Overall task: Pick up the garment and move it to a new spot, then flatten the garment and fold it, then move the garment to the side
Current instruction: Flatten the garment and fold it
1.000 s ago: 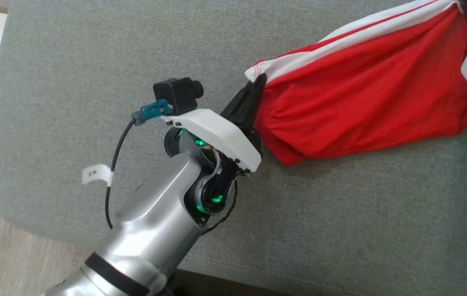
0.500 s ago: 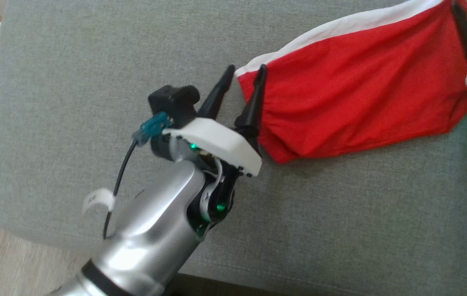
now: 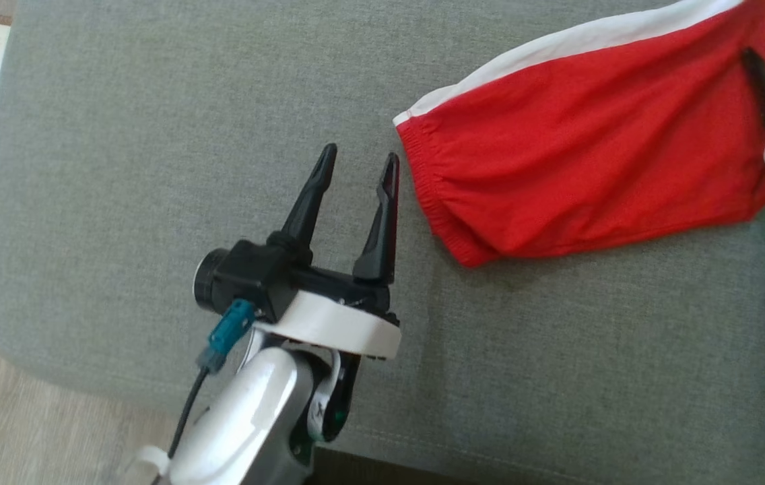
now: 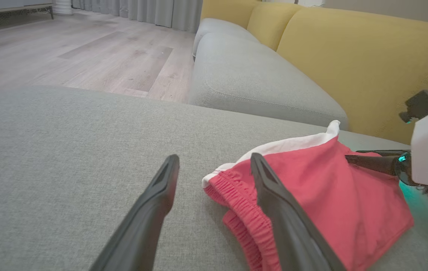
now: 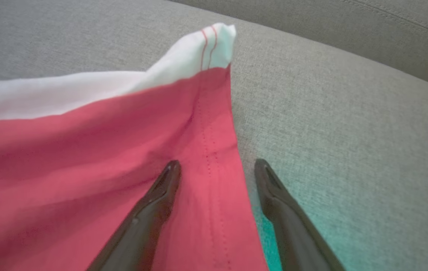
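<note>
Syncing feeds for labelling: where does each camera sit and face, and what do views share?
Head view: on the head, facing down at grey cushion and red garment; open left claw, pale forearm show.
Left wrist view: on left wrist, facing across the cushion toward a yellow sofa back; own fingers show.
Right wrist view: on right wrist, facing down at the garment; open right claw straddles its edge.
Shared: all show the garment; left wrist view also catches the right claw.

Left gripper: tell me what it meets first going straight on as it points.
Probably nothing near the left gripper; further on, the far grey cushion or the sofa. Height unclear.
</note>
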